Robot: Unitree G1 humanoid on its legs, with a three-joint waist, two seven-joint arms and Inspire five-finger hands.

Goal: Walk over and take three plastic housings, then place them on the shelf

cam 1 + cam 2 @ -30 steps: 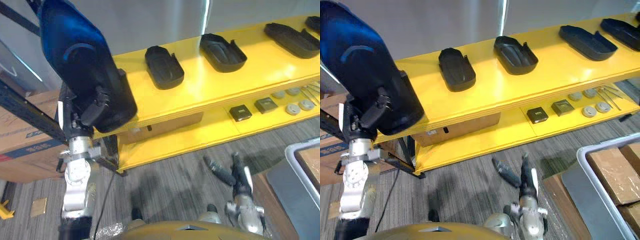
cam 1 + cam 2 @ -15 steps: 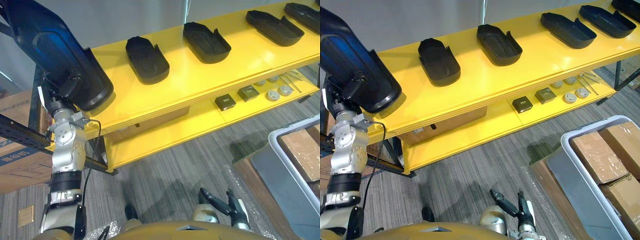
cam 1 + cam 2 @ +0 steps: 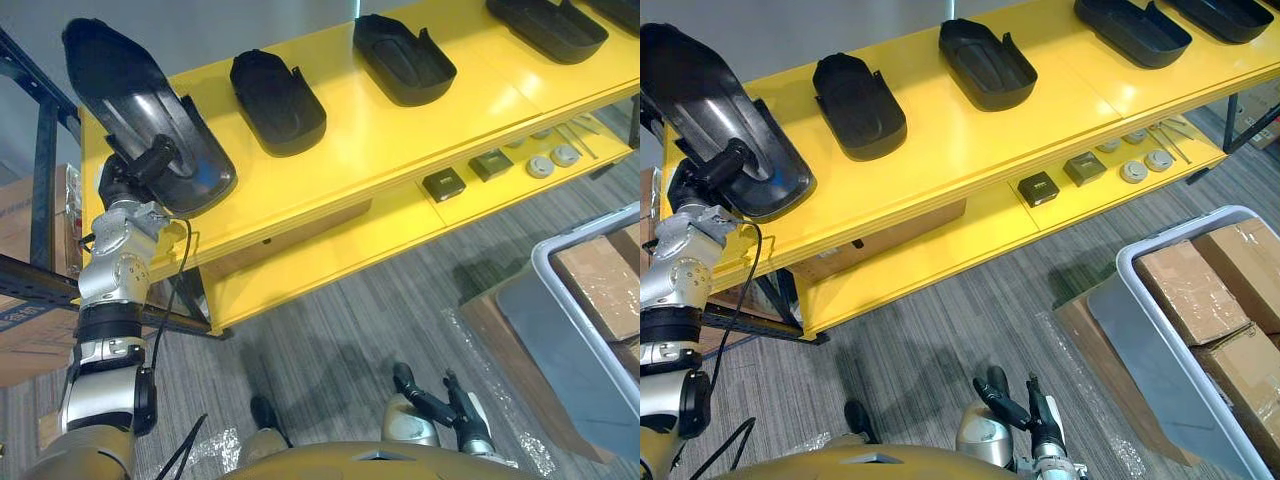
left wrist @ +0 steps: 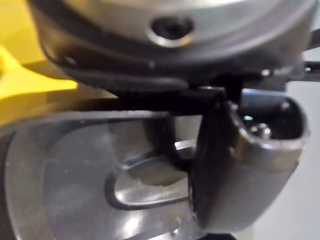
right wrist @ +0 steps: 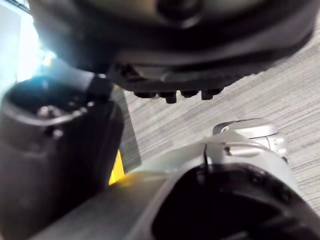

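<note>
- The left robot hand (image 3: 148, 163) is closed on a black housing (image 3: 112, 82), with a finger hooked inside its hollow and the rim pinched near the end closest to the robot.
- The housing is held at the left end of the yellow shelf (image 3: 390, 140), hollow side up, above and ahead of the hand.
- Its long axis is directed from the shelf's front edge toward the back left, and the far end is tilted upward.
- The near end appears to be on or just over the top board; contact cannot be made out.
- Several other housings (image 3: 277, 100) (image 3: 403, 58) are laid across the board to its right, open side up and well apart.
- Levelling the far end is judged to be what the setting-down turns on.
- The right robot hand (image 3: 1018, 408) is held low over the floor (image 3: 940, 300), fingers relaxed and empty, far from the shelf.
</note>
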